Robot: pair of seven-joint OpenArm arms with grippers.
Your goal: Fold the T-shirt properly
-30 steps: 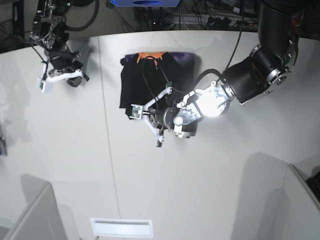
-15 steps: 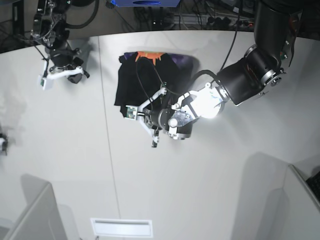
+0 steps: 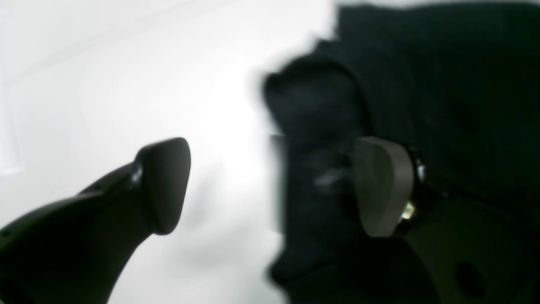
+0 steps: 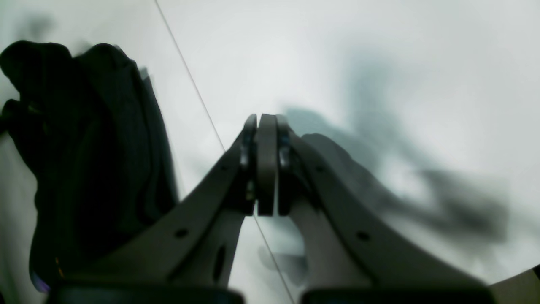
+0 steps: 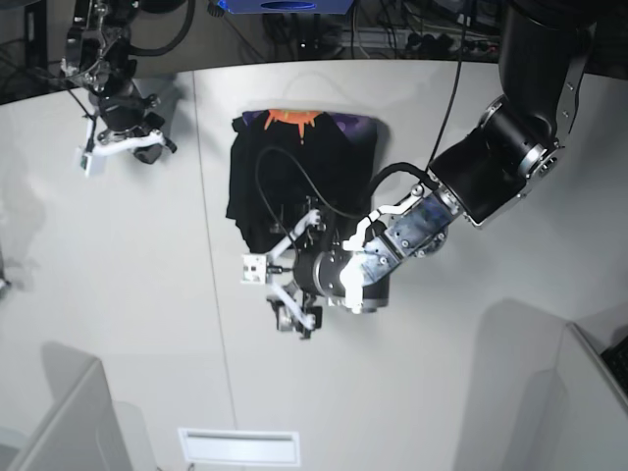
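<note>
Listing by view, left wrist first. Left fingers point(image 3: 270, 185): apart, wide. One finger stands over bare white worktop point(image 3: 126, 63); the other is in the air over the black T-shirt point(image 3: 443, 84), the blurred cloth lying below it. No clamp is visible; the cloth touches neither finger, as far as the blur allows. The shirt fills the right half of this view, so it lies to that side of the gap, its edge running roughly top to bottom between the fingers.

Right wrist view. Right fingers point(image 4: 265, 169): pressed together, nothing between them. They hang over bare worktop point(image 4: 379, 63), a thin seam line passing beneath. T-shirt point(image 4: 97, 147): a dark bundled mass at the left edge of the view, well apart from the fingertips.

Base view. T-shirt point(image 5: 294, 167): on the worktop point(image 5: 491, 373), upper middle, folded to a rough rectangle, long axis running toward and away from the camera. An orange and purple print shows along the far edge only. Left fingers point(image 5: 285, 289): at the near edge of the shirt, wrist raised and reaching across from the view's right, arm bent over the cloth's near corner. Right fingers point(image 5: 123, 147): far off at the view's upper left, raised, clear of the shirt.

Judgement: the left arm is much the nearer. Any next grasp turns on the near hem, which lies toward the shirt side of its open fingers.
</note>
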